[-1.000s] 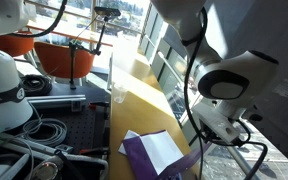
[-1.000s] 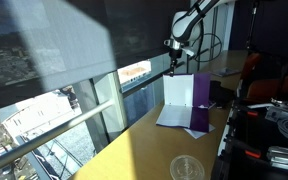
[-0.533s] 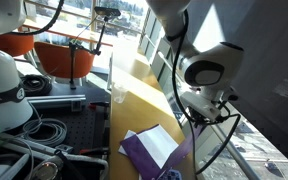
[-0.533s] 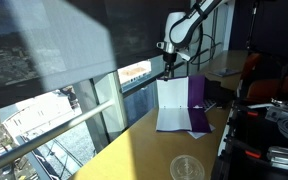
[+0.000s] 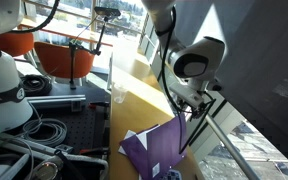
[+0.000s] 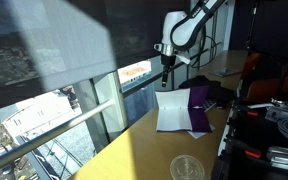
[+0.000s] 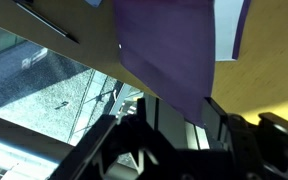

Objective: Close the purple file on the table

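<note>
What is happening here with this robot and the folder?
A robot arm is working on the purple file, which lies on the table. Its gripper is at the edge of the purple cover. The cover seems to lean over the white sheets, so the file is not yet fully closed.

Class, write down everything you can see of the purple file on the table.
The purple file is a thin, flat, rectangular folder that looks like plastic, with white sheets inside. It lies on the yellowish wooden table, partly open, with its plain cover slanting above the sheets. The gripper is at the cover's edge, but the pictures do not show whether it touches the cover.
</note>
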